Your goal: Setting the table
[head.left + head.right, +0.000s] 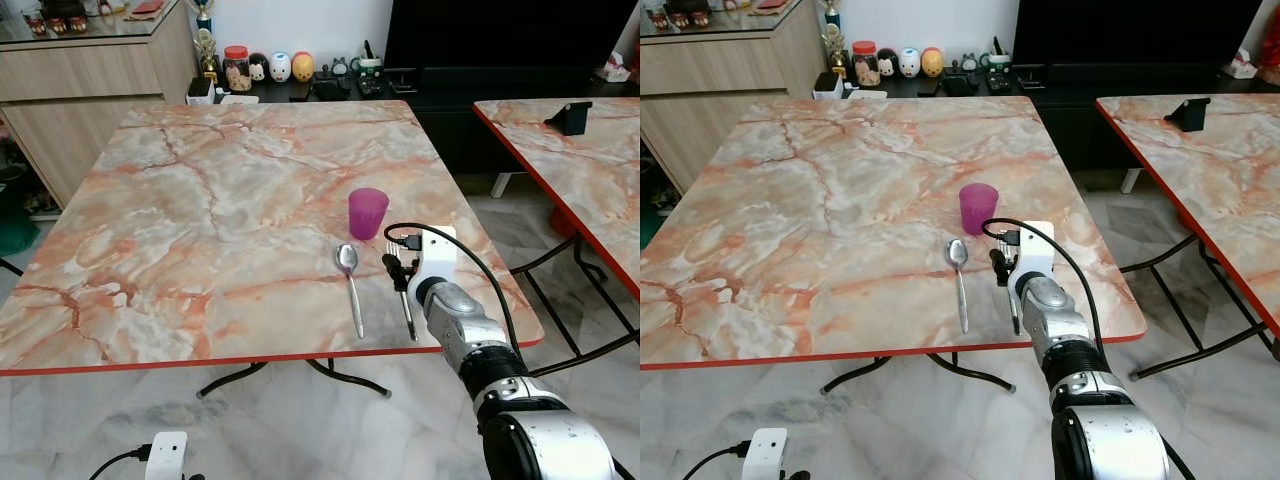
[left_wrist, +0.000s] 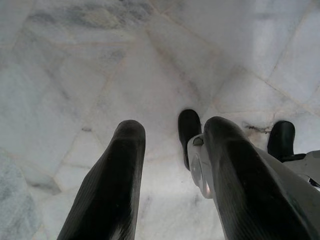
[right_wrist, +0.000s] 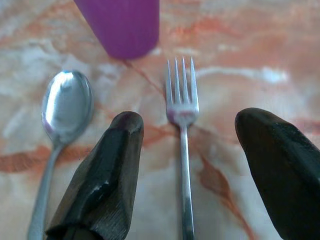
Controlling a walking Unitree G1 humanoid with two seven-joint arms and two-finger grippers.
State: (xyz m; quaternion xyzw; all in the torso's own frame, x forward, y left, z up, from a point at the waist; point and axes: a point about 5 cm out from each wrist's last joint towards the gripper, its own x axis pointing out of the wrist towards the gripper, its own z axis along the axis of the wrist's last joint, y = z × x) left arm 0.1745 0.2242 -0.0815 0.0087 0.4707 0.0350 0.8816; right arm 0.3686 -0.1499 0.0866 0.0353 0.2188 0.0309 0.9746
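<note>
- A marble-patterned table (image 1: 200, 200) with a thin red edge stands on a pale marble floor (image 1: 300, 420).
- A purple plastic cup (image 1: 367, 212) stands upright on the tabletop, nearer the right edge than the left and somewhat back from the near edge.
- A metal spoon (image 1: 350, 285) lies in front of the cup, bowl towards the cup and handle pointing at the near edge, slightly to the cup's left.
- A metal fork (image 3: 183, 150) lies just beside the spoon on its right, roughly parallel to it, tines towards the cup and not touching it.
- The right gripper (image 3: 187, 165) hovers low over the fork near the near-right corner of the tabletop. Its two black fingers (image 3: 105, 180) are spread apart, one on each side of the fork's handle, and neither clasps it; the fork lies flat on the marble.
- The left gripper (image 2: 172, 175) hangs idle below table height, pointing down at the floor tiles, fingers parted with nothing between them.
- A second table (image 1: 580, 170) of the same pattern stands to the right, with a small dark object (image 1: 568, 117) on it.
- Behind the first table's far edge, a low dark shelf (image 1: 420, 95) carries small figurines and a red-lidded jar (image 1: 237, 68).
</note>
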